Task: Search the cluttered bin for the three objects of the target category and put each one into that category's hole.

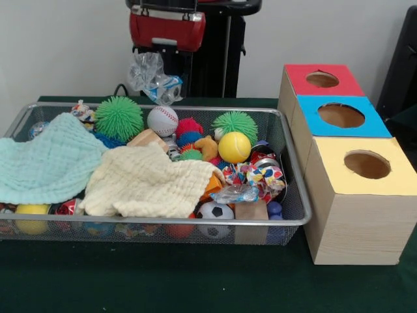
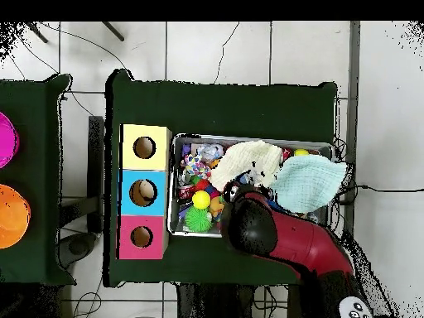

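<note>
Bin (image 1: 294,222): 1 plush toy (image 1: 207,147) visible

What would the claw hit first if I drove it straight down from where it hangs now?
Probably the baseball, which sits almost directly below the claw in the front view. Depth is unclear, though: the claw may hang nearer the bin's far rim and could meet that instead.

a robotics lab: pedestal-mounted red arm (image 2: 290,240), green-clothed table (image 1: 195,280), tiled floor (image 2: 215,50), trailing cables (image 2: 224,45)
</note>
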Robot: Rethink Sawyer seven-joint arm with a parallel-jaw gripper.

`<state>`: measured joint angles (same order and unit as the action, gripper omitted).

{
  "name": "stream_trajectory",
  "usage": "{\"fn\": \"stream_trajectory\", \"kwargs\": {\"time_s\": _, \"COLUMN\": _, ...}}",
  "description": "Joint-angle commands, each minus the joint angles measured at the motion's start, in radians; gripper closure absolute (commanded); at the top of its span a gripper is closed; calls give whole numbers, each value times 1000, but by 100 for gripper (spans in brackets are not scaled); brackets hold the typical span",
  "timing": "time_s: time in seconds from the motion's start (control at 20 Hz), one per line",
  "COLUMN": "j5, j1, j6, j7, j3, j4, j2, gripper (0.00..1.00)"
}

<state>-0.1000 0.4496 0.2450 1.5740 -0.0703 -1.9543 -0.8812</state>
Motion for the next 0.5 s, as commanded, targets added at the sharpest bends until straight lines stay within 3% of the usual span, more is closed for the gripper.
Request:
{"fn": "stream_trajectory", "kwargs": {"time_s": 0.05, "j5": -20, "j1": -33, "j6": -241, "j7": 251, "j3": -65, "j4": -180, "j2": 75, "gripper": 100}}
{"fn": "stream_trajectory", "kwargs": {"time_s": 0.25, "j5": -5, "j1": -66, "j6": -365, "j7": 292, "j3": -56, "j4": -205, "j2": 136, "gripper": 100}}
{"fn": "stream_trajectory", "kwargs": {"time_s": 0.3, "j5": 13, "j1": -102, "j6": -362, "j7": 298, "j3": -27, "j4": -200, "j2": 141, "gripper": 100}}
{"fn": "stream_trajectory", "kwargs": {"time_s": 0.4, "j5": 28, "j1": -109, "j6": -363, "j7": 287, "j3": -36, "j4": -201, "j2": 137, "gripper": 100}}
{"fn": "stream_trajectory", "kwargs": {"time_s": 0.5, "j5": 48, "j1": -111, "j6": -301, "j7": 259, "j3": -49, "j4": -192, "j2": 123, "gripper": 100}}
